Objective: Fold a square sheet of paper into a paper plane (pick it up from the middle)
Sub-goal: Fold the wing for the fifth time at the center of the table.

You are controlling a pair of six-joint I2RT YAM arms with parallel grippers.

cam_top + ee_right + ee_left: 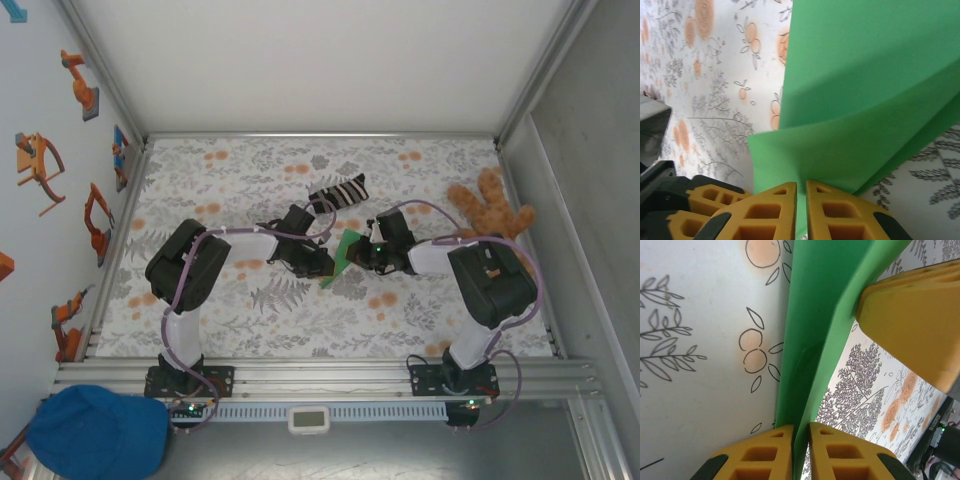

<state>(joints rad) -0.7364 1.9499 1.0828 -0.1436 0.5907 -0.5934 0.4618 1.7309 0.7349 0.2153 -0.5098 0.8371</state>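
Top external view, item one: square sheet of paper point(345, 258), bright green and partly folded, is being held at the middle of the table point(250, 170), between the tips of the two arms.

Left wrist view: left end effector point(801, 432) is pinching the sheet's lower edge. Its yellow fingers are pressing together with the green layer running up between them. A second yellow pad point(910, 325), probably the other arm's finger, is pressing against the sheet's right edge.

Right wrist view: right end effector point(801, 187) is likewise clenching on the sheet, with two curved green layers fanning up from its closed fingers.

Surroundings:
- Striped sock point(338, 192) is lying just behind the end effectors.
- Brown teddy bear point(490, 212) is lying near the table's right edge.
- Blue cap point(95, 432) is resting off the table, at the near left.
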